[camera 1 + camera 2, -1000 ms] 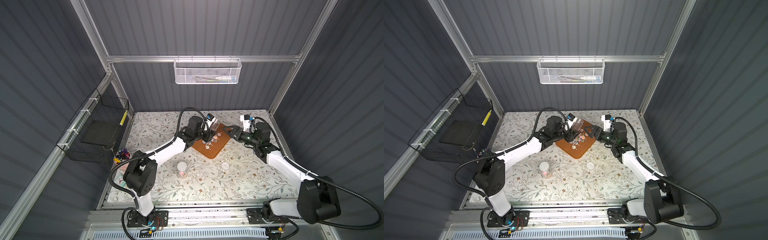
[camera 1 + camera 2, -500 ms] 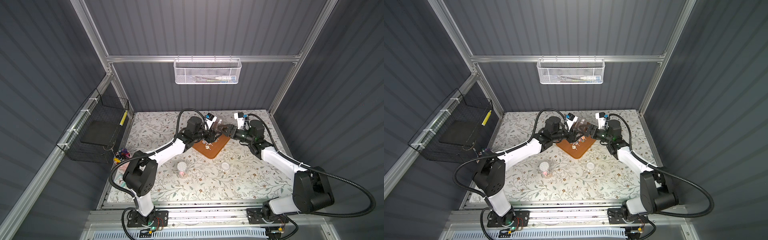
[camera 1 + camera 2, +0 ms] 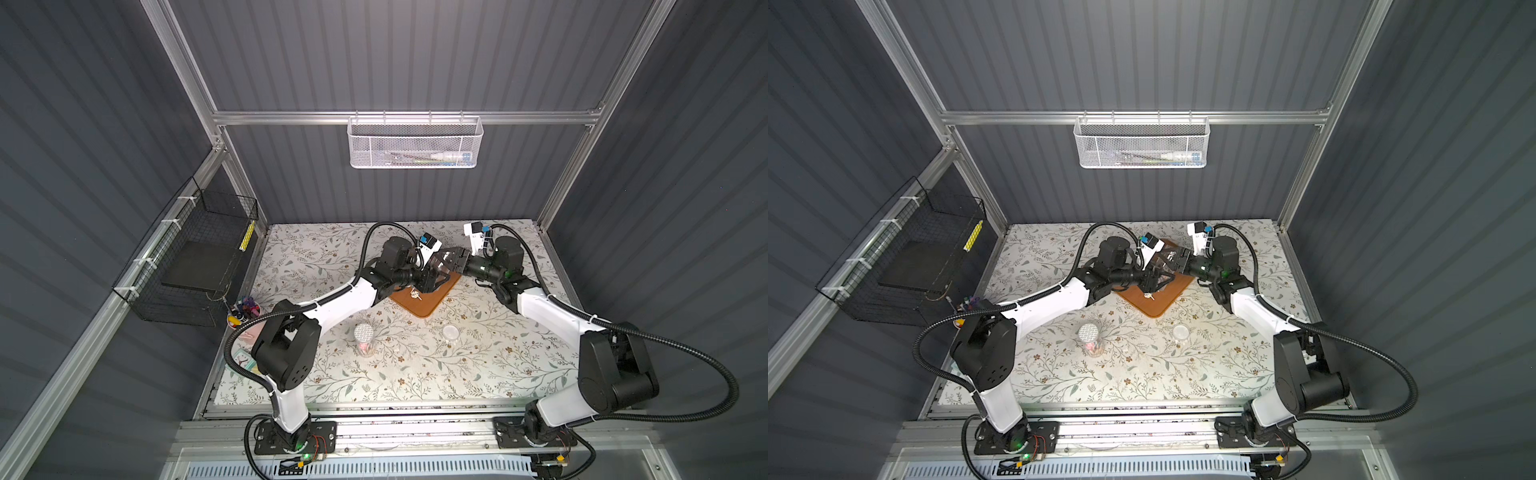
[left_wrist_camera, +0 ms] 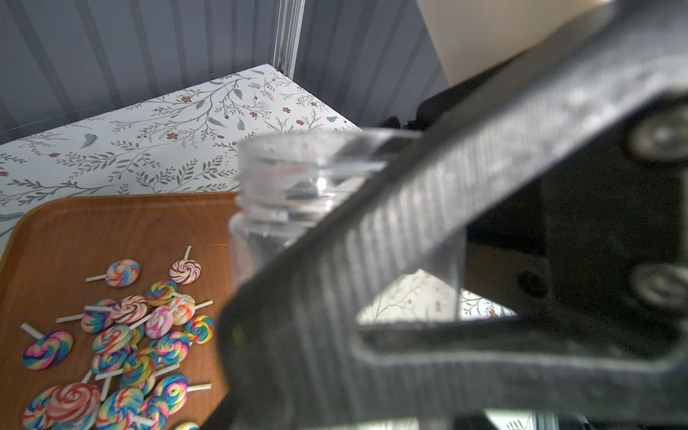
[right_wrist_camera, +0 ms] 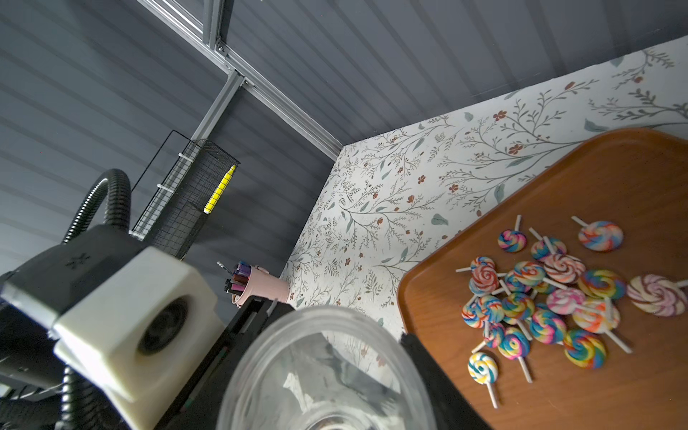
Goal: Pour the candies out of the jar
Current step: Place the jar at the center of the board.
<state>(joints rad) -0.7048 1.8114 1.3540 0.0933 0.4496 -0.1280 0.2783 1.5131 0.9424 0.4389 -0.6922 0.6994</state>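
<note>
While both arms crowd one spot above the bench (image 3: 415,374), the largest hazard is the arms themselves. The left end effector (image 3: 434,273) and the right end effector (image 3: 454,259) meet nose to nose, and a mistimed push from either could, I judge, drive one into the other.

Below them the brown tray (image 3: 432,307) lies loose on the bench. A dipped wrist could shove it and scatter what it carries.

Next comes the jar (image 4: 298,175), clear, smooth and held in the air over the tray. The left end effector is clenched on its body just under the threaded neck. The right end effector stands at the jar's open mouth, with one of its fingers (image 5: 428,372) right beside the wall. Whether it presses the jar or merely flanks it I cannot tell. With two holds on so slick a thing, opposing pulls could twist it loose, and a badly timed release could drop it onto the tray.

Smallest are the candies (image 5: 540,298). They lie heaped on the tray, below and beside the jar, apart from both end effectors. The jar looks empty, though the left finger hides part of it, so a straggler could fall onto the bench.
</note>
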